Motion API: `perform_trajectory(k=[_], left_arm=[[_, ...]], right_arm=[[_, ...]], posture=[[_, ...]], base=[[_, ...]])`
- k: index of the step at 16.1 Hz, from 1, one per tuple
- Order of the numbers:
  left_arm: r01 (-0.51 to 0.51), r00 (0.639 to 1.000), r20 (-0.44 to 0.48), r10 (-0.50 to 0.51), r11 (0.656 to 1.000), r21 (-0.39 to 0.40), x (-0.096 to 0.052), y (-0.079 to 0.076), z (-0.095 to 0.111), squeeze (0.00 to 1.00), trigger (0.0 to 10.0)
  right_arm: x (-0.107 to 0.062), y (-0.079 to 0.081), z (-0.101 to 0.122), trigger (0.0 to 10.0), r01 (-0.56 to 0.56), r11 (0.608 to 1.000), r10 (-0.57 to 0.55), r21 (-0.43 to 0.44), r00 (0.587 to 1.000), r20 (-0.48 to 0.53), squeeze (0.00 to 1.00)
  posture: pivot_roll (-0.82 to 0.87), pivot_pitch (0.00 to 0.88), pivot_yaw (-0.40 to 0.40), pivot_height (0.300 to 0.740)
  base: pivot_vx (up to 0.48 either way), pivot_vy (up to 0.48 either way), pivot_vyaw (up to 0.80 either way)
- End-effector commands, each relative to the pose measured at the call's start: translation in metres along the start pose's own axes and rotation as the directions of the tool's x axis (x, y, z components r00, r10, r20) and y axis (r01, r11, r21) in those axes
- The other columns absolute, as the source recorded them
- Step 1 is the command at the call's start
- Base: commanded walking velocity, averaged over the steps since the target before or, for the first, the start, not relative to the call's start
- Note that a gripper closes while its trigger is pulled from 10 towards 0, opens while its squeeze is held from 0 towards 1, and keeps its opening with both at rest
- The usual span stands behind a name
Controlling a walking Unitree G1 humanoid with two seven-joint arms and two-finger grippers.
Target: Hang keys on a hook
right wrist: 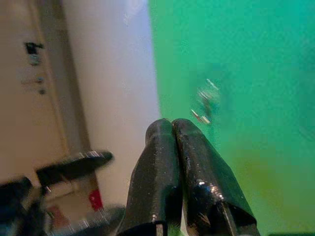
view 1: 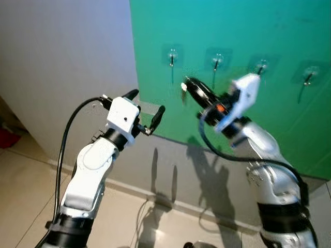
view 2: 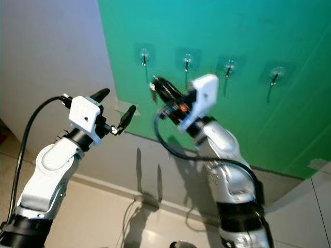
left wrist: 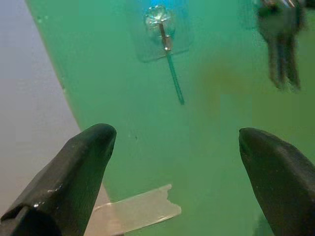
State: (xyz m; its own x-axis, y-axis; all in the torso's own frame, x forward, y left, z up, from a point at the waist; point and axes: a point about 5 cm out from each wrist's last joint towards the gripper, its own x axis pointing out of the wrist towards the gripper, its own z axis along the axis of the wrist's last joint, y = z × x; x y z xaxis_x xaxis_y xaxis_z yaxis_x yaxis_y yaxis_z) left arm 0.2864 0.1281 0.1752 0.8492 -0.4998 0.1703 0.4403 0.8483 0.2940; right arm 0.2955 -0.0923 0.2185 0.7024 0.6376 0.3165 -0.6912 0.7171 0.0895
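Observation:
A green board [view 1: 248, 31] on the wall carries a row of several clear stick-on hooks; the leftmost hook [view 1: 172, 56] is also in the left wrist view [left wrist: 160, 19]. My right gripper [view 1: 187, 82] is raised just below and between the two left hooks, fingers pressed shut [right wrist: 172, 123]. A small bunch of keys [left wrist: 280, 44] dangles blurred from its tip, seen as a pale fleck [view 1: 183, 88]. My left gripper [view 1: 146, 107] is open and holds nothing, at the board's lower left corner, aimed at the leftmost hook.
Further hooks [view 1: 217, 61] [view 1: 261, 67] [view 1: 309, 77] run to the right. A strip of tape [left wrist: 138, 209] holds the board's left edge to the grey wall [view 1: 62, 51]. Below lie a skirting board and tiled floor [view 1: 31, 181]. The arms cast shadows on the wall.

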Motion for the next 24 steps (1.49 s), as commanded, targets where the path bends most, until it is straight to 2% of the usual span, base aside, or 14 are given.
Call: perform_trajectory(k=[1, 4, 7, 17, 21, 24], left_arm=[[-0.011, 1.000, -0.004, 0.011, 1.000, 0.009, -0.003, 0.004, 0.002, 0.00, 10.0], [0.002, 1.000, -0.014, -0.001, 0.999, 0.033, -0.006, 0.007, 0.004, 0.00, 10.0], [0.000, 1.000, -0.018, 0.000, 0.999, 0.039, -0.008, 0.010, 0.005, 0.00, 10.0], [0.012, 1.000, -0.022, -0.011, 0.999, 0.037, -0.011, 0.007, 0.006, 0.00, 10.0], [0.053, 0.998, 0.041, -0.051, 0.998, -0.032, -0.007, 0.002, 0.015, 0.00, 10.0], [0.089, 0.995, 0.054, -0.086, 0.994, -0.057, -0.009, -0.004, 0.016, 0.00, 10.0]], right_arm=[[0.006, 0.001, -0.003, 10.0, -0.001, 0.999, 0.002, 0.037, 1.000, -0.017, 0.00], [0.022, 0.002, -0.006, 10.0, 0.029, 0.996, -0.027, 0.083, 0.999, -0.020, 0.00], [0.029, 0.004, -0.009, 10.0, 0.031, 0.994, -0.028, 0.106, 0.999, -0.026, 0.00], [0.038, -0.004, -0.007, 10.0, 0.091, 0.985, -0.095, 0.147, 0.995, 0.017, 0.00], [0.042, -0.009, -0.010, 10.0, 0.115, 0.982, -0.117, 0.149, 0.993, 0.004, 0.00], [0.044, -0.012, -0.008, 10.0, 0.141, 0.979, -0.143, 0.145, 0.990, 0.008, 0.00]], posture=[[-0.01, 0.000, -0.021, 0.740], [0.00, 0.000, -0.020, 0.740], [0.01, 0.000, -0.025, 0.740], [0.03, 0.000, -0.028, 0.740], [0.03, 0.000, -0.027, 0.740], [0.03, 0.000, -0.030, 0.740]], base=[[0.000, 0.000, 0.00], [0.000, 0.000, 0.00], [0.000, 0.000, 0.00], [0.000, 0.000, 0.00], [0.000, 0.000, 0.00], [0.000, 0.000, 0.00]])
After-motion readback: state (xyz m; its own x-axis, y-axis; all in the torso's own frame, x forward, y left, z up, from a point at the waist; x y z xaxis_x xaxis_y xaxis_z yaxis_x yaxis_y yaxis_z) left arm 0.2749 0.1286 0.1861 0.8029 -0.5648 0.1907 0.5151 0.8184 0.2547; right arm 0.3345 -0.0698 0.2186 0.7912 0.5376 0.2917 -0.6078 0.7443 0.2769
